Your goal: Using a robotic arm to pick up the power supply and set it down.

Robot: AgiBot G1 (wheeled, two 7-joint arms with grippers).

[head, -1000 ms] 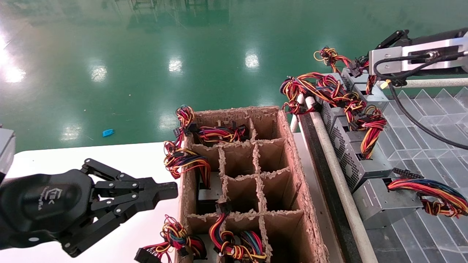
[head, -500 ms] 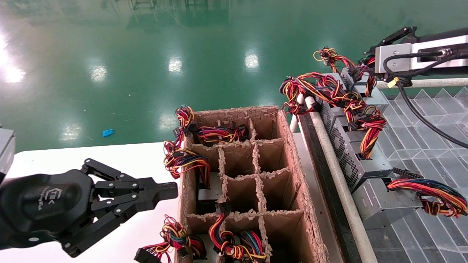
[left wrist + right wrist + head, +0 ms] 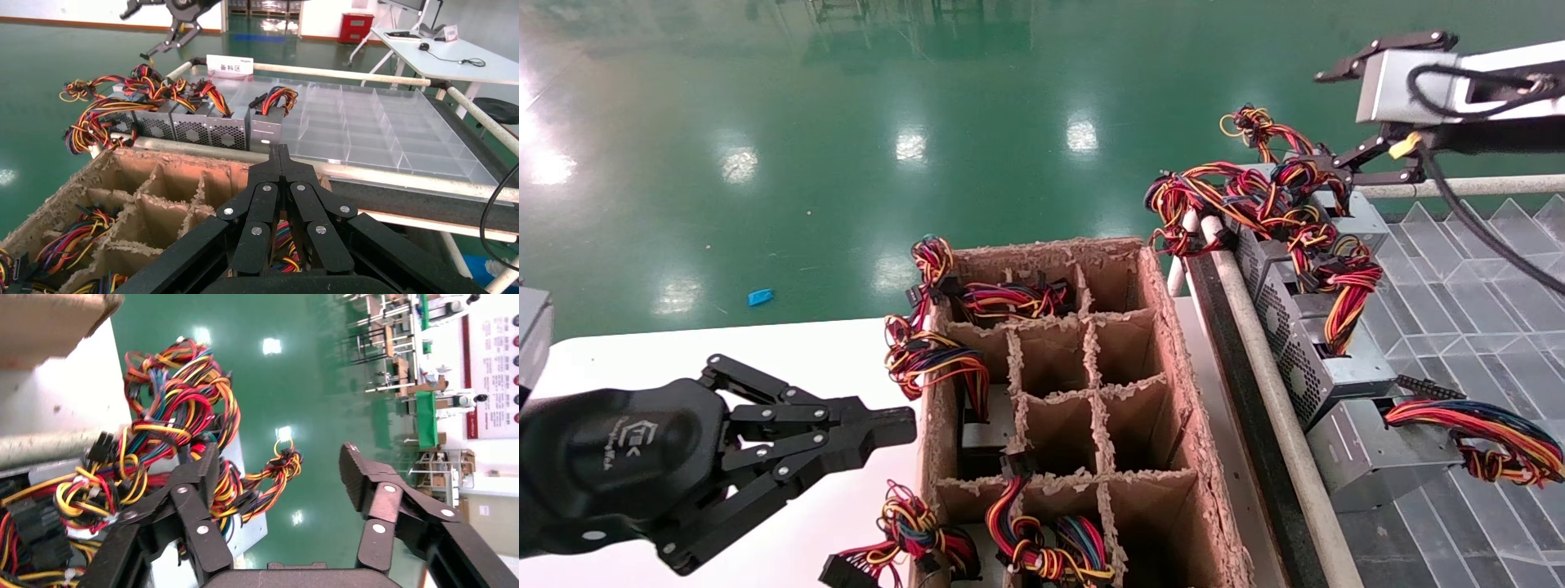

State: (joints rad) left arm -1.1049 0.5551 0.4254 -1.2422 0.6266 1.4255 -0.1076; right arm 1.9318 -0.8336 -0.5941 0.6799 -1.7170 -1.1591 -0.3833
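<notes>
My right gripper (image 3: pixel 1324 117) hangs open at the far end of the rack, on the white arm with the silver wrist block (image 3: pixel 1410 86). One finger (image 3: pixel 199 478) lies against the red, yellow and black wires (image 3: pixel 165 429) of the farthest power supply (image 3: pixel 1361 219). The other finger (image 3: pixel 358 471) is over bare green floor. A corner of that silver power supply (image 3: pixel 251 530) shows beside the wires. Nothing is gripped. My left gripper (image 3: pixel 903 425) is shut and empty, parked over the white table beside the cardboard box; its tips (image 3: pixel 281 153) point at the rack.
A row of silver power supplies (image 3: pixel 1303 351) leans along the rack rail (image 3: pixel 1279 408), with a clear divided tray (image 3: pixel 1483 327) behind. The cardboard box (image 3: pixel 1173 343) has a grid of cells, some holding units with wire bundles (image 3: pixel 1009 298).
My right arm has lifted and drawn back to the right, away from the far power supply, and both spread fingers now show. The left arm has not moved.
</notes>
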